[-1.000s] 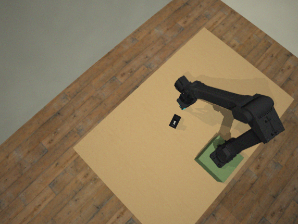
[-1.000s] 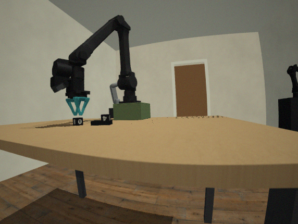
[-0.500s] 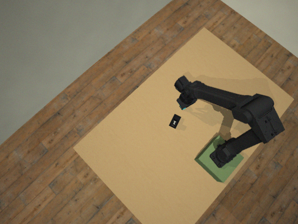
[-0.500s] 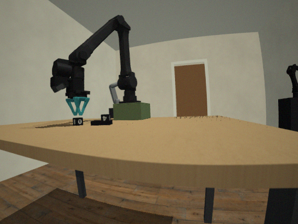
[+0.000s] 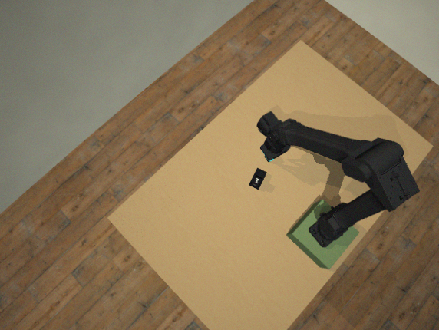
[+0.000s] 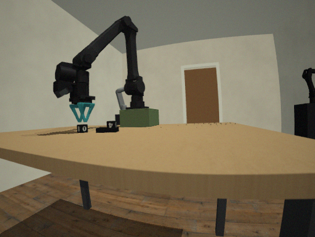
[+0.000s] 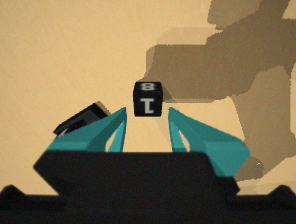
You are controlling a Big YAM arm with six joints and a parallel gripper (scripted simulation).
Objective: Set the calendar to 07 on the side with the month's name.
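your tabletop [image 5: 199, 215] [image 6: 170, 151] [image 7: 50, 50] looks smooth and matt, faintly speckled. the floor [image 5: 115, 127] [image 6: 132, 204] reads as wood planks, knotted. your gripper [image 6: 82, 121] [image 7: 147, 112] shows matt plastic-like teal fingers. the base block [image 5: 303, 245] [image 6: 135, 118] appears matt, the cube [image 6: 82, 128] [image 7: 147, 99] smooth.

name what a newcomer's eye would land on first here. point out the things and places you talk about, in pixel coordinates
Probably the black robot arm [image 5: 318, 140] [image 6: 102, 39], arching from a green block [image 5: 334, 261] [image 6: 135, 118] at the table's edge. Next, its teal-fingered claw [image 6: 82, 121] [image 7: 147, 112], open above a black number cube [image 6: 82, 128] [image 7: 148, 100] standing on the table. Beside that, a low black tray [image 5: 253, 186] [image 6: 103, 130] [image 7: 95, 111] carries a second cube [image 5: 258, 179] [image 6: 111, 124].
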